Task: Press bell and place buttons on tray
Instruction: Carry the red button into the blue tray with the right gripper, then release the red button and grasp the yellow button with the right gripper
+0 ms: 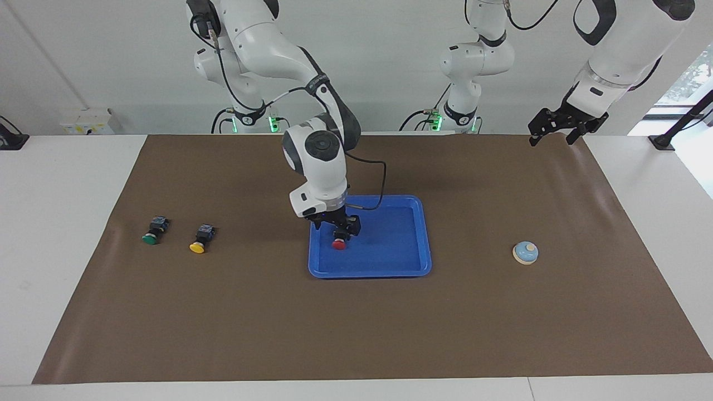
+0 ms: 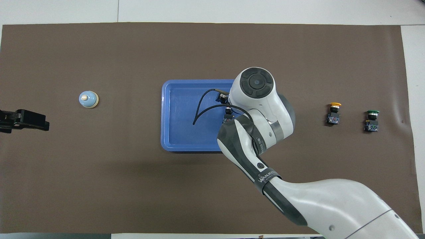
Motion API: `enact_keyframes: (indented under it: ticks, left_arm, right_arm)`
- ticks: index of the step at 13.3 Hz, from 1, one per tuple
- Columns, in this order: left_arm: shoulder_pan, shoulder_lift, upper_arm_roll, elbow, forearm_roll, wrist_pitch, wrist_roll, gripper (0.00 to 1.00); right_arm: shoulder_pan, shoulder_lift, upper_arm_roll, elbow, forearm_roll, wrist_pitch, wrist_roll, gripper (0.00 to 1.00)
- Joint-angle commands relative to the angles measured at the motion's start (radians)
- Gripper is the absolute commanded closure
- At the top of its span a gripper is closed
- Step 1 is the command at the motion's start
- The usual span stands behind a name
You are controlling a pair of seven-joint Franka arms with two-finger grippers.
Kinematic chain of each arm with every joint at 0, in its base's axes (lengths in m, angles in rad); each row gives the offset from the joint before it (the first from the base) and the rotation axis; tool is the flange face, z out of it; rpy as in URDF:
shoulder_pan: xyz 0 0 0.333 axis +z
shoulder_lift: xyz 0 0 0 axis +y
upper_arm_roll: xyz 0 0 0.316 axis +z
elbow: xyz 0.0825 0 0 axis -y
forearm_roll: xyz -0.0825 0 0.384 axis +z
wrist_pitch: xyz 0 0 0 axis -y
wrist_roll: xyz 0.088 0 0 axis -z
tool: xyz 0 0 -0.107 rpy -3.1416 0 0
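The right pincer [image 1: 338,227] hangs just over the red button [image 1: 339,244], which lies in the blue tray [image 1: 412,234]; whether it grips the button I cannot tell. The left pincer [image 1: 558,127] waits spread open above the mat's side edge. The yellow button [image 1: 198,247], green button [image 1: 150,238] and bell [image 1: 525,252] sit on the surface.
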Motion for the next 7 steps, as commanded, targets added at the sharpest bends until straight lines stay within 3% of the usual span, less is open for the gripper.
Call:
enact_keyframes:
  ticks: [1, 7]
  left_arm:
    - [0.003, -0.001, 0.001, 0.007, -0.004, -0.014, 0.001, 0.00]
    - [0.003, -0.001, 0.001, 0.007, -0.004, -0.012, 0.001, 0.00]
  right_arm:
    - [-0.097, -0.095, 0.001, -0.009, 0.003, -0.091, -0.121, 0.00]
    - [-0.370, -0.167, -0.002, -0.041, -0.006, -0.216, -0.477, 0.00]
